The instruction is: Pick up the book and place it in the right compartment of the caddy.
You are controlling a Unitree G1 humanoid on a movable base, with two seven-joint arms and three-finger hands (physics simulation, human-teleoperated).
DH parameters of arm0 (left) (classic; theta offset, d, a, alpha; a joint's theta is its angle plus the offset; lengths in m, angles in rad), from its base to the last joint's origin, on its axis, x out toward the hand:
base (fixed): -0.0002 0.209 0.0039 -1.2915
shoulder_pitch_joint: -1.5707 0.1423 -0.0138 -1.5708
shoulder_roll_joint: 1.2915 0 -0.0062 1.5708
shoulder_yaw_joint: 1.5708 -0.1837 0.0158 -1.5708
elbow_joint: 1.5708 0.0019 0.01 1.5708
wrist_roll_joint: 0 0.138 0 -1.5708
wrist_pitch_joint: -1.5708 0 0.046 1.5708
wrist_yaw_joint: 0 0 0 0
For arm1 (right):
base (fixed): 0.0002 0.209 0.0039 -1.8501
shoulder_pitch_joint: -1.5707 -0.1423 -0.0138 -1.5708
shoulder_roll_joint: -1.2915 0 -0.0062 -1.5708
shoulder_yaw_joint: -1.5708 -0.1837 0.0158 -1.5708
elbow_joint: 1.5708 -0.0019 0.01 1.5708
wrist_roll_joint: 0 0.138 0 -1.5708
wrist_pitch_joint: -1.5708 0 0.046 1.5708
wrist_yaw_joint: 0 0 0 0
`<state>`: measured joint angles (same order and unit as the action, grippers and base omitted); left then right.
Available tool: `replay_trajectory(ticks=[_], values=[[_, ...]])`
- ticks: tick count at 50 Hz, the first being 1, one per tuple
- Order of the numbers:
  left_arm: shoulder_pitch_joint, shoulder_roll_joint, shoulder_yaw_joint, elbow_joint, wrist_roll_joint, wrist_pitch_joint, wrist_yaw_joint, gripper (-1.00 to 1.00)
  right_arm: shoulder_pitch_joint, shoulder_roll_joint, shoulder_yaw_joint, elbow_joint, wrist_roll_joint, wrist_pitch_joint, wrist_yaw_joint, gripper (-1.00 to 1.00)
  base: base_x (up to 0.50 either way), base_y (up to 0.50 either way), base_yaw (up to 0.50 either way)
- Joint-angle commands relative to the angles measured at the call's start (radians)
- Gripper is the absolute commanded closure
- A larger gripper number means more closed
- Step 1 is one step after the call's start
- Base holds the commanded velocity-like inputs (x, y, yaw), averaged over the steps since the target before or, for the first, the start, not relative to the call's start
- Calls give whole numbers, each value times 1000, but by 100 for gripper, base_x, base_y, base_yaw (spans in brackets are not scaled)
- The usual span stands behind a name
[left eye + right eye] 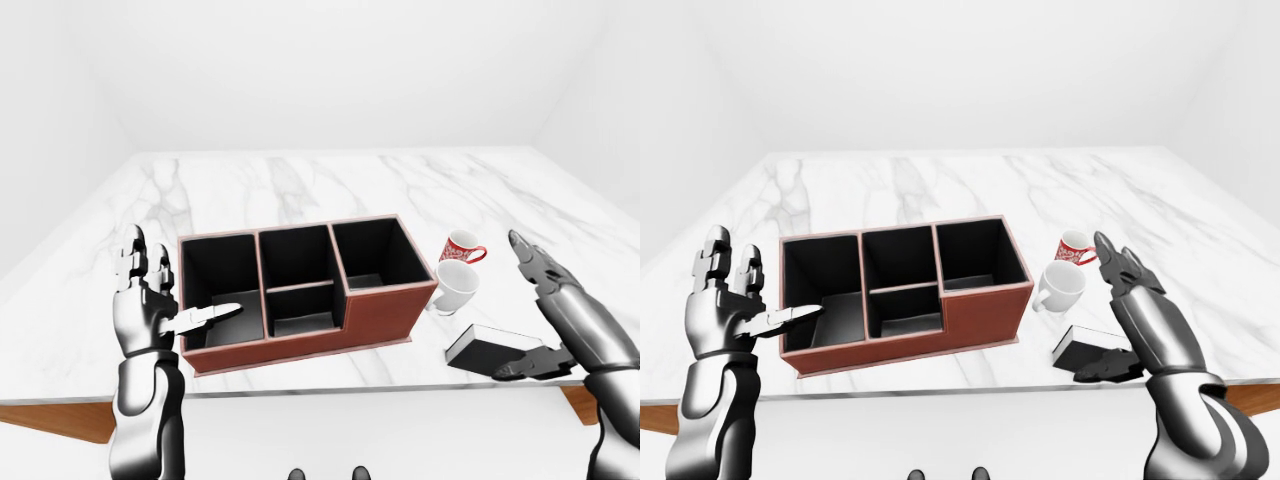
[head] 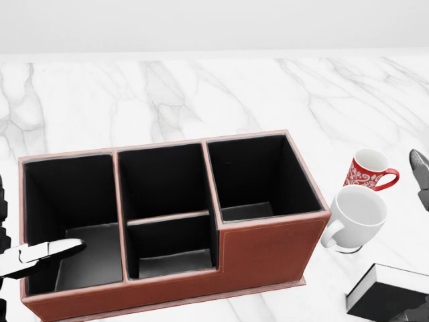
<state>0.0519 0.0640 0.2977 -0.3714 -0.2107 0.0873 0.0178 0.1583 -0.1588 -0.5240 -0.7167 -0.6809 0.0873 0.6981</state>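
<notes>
Black book (image 1: 487, 349) flat on the marble worktop (image 1: 300, 190), right of the caddy (image 1: 375, 312). My right robot hand (image 1: 545, 310) spread over it, ungrasped; left robot hand (image 1: 160, 300) also unclenched.

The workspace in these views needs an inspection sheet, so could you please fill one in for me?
Surface: white marble table, with its wooden edge showing at the lower corners of the left-eye view.
Job's things: dark book lying flat at the right of the red-brown caddy; all caddy compartments look empty.
Clutter: white mug and red patterned mug right of the caddy, behind the book.
Grippers: left hand open, raised beside the caddy's left end; right hand open over the book, thumb at its near edge, not closed round it.
Cables: nothing seen.
Surroundings: plain white walls.
</notes>
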Motion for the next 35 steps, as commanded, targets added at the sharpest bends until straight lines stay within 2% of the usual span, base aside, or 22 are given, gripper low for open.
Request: replay_trajectory(ticks=[1, 6, 23, 30, 35], values=[[0, -5, -11, 11, 2, 0, 9, -100, -12, -15, -36, 89, -256, 0, 0, -100, 0, 0, 0], [-2, -5, -14, 16, 3, 0, 9, -100, 14, 16, -31, 108, -273, 0, 0, -100, 0, 0, 0], [-1, -4, -15, 22, 4, 0, 10, -100, 0, -3, -42, 140, -355, 0, 0, -100, 0, 0, 0], [2, -6, -16, 14, 5, 0, 10, -100, -14, -10, -22, 173, -378, 0, 0, -100, 0, 0, 0], [1, -6, -17, 15, 6, 0, 10, -100, -50, -43, 2, 244, -387, 0, 0, -100, 0, 0, 0]])
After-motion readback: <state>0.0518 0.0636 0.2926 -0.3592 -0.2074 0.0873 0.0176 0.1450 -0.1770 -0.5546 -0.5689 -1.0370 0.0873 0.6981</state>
